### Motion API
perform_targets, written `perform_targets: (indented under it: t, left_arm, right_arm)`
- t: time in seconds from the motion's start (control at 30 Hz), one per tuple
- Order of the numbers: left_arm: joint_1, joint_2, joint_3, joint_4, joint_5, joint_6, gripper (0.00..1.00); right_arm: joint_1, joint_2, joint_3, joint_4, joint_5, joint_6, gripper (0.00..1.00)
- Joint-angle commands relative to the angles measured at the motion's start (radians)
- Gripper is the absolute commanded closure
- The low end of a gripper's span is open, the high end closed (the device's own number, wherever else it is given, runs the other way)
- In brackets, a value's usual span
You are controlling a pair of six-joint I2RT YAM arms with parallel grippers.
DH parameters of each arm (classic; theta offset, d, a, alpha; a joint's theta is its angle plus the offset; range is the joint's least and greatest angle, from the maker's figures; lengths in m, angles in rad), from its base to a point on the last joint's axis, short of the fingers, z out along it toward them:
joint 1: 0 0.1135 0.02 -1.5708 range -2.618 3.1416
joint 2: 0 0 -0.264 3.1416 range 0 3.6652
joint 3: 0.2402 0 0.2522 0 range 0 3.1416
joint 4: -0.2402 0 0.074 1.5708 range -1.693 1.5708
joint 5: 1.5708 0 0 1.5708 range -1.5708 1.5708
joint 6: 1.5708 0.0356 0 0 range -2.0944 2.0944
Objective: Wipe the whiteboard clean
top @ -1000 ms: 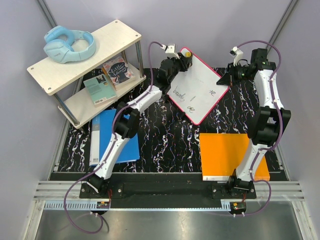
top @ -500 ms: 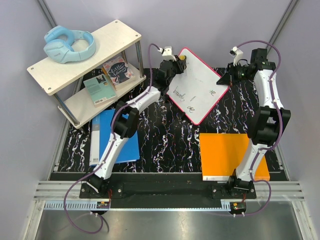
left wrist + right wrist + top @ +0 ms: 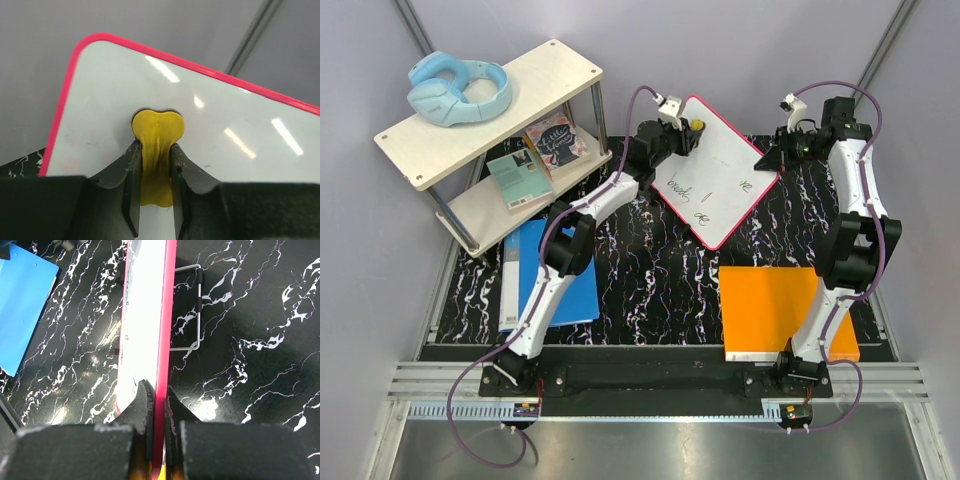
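Currently whiteboard (image 3: 720, 185) tilted diamond-wise; right end effector (image 3: 156, 388) clamps rim, left end effector (image 3: 155, 147) pinches yellow eraser (image 3: 157, 122).

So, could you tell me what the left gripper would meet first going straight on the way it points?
The whiteboard: the left gripper points at its white face near a rounded corner, and the yellow eraser it pinches seems to touch it already, though depth is unclear.

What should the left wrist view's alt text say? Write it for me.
The left gripper, jaws shut on a soft yellow pad, holds it against the whiteboard near its rounded pink-framed corner. The board here is blank, with glare streaks.
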Motion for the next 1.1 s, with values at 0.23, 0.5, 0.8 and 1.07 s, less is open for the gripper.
perform_targets:
  t: [0.23, 0.5, 0.8, 1.07]
  left_arm:
    - [-0.210, -0.082, -0.065, -0.384, 0.416, 0.336, 1.00]
    - [-0.308, -0.130, -0.159, -0.450, 0.240, 0.441, 1.00]
    - [-0.362, -0.132, -0.156, -0.481, 0.103, 0.449, 1.00]
    - [-0.272, -0.323, -0.452, -0.195, -0.001, 0.291, 1.00]
  right_arm:
    - [0.110, 0.057, -0.049, -0.171, -0.005, -0.205, 1.00]
    - [0.110, 0.058, -0.044, -0.173, -0.008, -0.199, 1.00]
    - [0.109, 0.057, -0.044, -0.173, -0.006, -0.200, 1.00]
    - [0.109, 0.055, -0.047, -0.173, 0.000, -0.203, 1.00]
